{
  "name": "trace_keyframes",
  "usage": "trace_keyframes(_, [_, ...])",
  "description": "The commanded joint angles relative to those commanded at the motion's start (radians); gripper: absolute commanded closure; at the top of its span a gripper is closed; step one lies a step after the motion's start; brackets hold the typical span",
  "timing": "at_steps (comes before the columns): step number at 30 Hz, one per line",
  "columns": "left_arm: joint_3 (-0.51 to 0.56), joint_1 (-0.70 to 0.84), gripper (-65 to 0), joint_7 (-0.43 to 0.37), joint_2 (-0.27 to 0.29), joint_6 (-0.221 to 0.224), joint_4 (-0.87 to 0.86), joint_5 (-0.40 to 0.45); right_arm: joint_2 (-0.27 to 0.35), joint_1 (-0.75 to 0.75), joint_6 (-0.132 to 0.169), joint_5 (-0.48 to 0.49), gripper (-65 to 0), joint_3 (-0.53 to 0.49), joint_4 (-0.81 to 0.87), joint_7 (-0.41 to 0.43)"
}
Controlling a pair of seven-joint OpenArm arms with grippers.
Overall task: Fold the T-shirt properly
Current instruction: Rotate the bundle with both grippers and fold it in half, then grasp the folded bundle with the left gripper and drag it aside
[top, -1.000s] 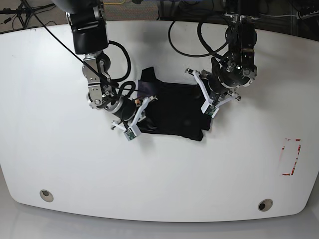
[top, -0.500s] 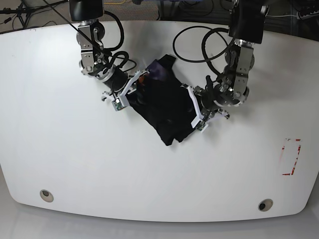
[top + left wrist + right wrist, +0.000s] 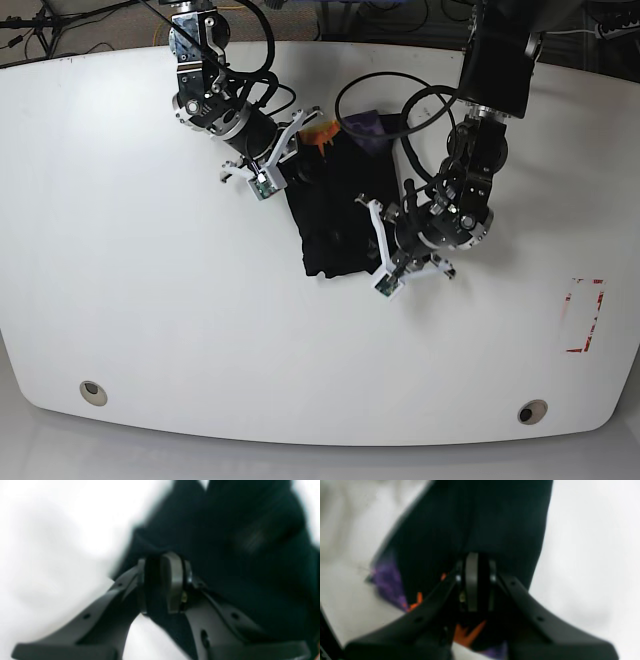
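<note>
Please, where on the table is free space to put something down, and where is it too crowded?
Free: the wide bare left part of the table, the near strip in front of the T-shirt, and the right side around the red marking. Crowded: the far middle, where the right hand and left hand grip the shirt under looping cables.

T-shirt point(image 3: 335, 215) swung clockwise (orange print now showing); both tools shifted along.

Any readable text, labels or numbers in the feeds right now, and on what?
None can be read.
T-shirt: only purple and orange print patches show at its folded edge, no lettering.
Red marking on the table: an outline, not characters.
Both wrist views: too blurred.
</note>
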Motion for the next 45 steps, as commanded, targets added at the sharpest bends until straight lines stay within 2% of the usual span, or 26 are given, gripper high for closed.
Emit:
trace_keyframes(5, [0.000,0.014,-9.4,0.029,-0.026,0.000,0.121,-0.003,0.005,0.006,0.000,-0.002,-5.1,0.002,0.063,-0.054])
trace_keyframes(11, [0.003,0.141,-9.4,0.028,-0.021,0.005,0.212,-0.003,0.041,0.002,0.000,-0.002,-5.1,0.002,0.066,-0.054])
trace_keyframes(15, [0.000,0.239,-9.4,0.026,0.032,0.006,0.247,0.002,0.049,-0.005,0.000,-0.002,-5.1,0.003,0.061,-0.054])
trace_keyframes(19, [0.000,0.324,-9.4,0.023,0.060,0.006,0.255,0.002,0.048,-0.017,0.000,-0.002,-5.1,0.028,0.044,-0.054])
trace_keyframes(22, [0.005,0.368,-9.4,-0.012,0.060,0.008,0.255,0.002,0.048,-0.015,0.000,-0.002,-5.1,0.052,0.041,-0.054])
trace_keyframes(25, [0.002,0.430,-9.4,-0.094,0.075,0.009,0.253,0.005,0.048,-0.017,0.006,-0.002,-5.1,0.080,0.043,-0.054])
trace_keyframes(30, [-0.002,0.462,-9.4,-0.169,0.072,0.084,0.199,0.057,0.048,-0.017,0.008,0.008,-5.1,0.150,0.049,-0.054])
trace_keyframes(33, [-0.005,0.462,-9.4,-0.172,0.049,0.097,0.153,0.078,0.048,-0.021,0.009,0.008,-5.1,0.189,0.052,-0.054])
trace_keyframes(38, [-0.031,0.456,-9.4,-0.172,0.002,0.095,0.132,0.063,0.048,-0.025,0.009,0.009,-5.1,0.229,0.069,-0.055])
trace_keyframes(40, [-0.049,0.454,-9.4,-0.166,-0.012,0.095,0.135,0.055,0.048,-0.032,0.017,0.009,-5.1,0.239,0.081,-0.055])
trace_keyframes(45, [-0.075,0.454,-9.6,-0.164,-0.051,0.094,0.216,0.054,0.048,-0.051,0.060,0.009,-5.2,0.279,0.101,-0.055])
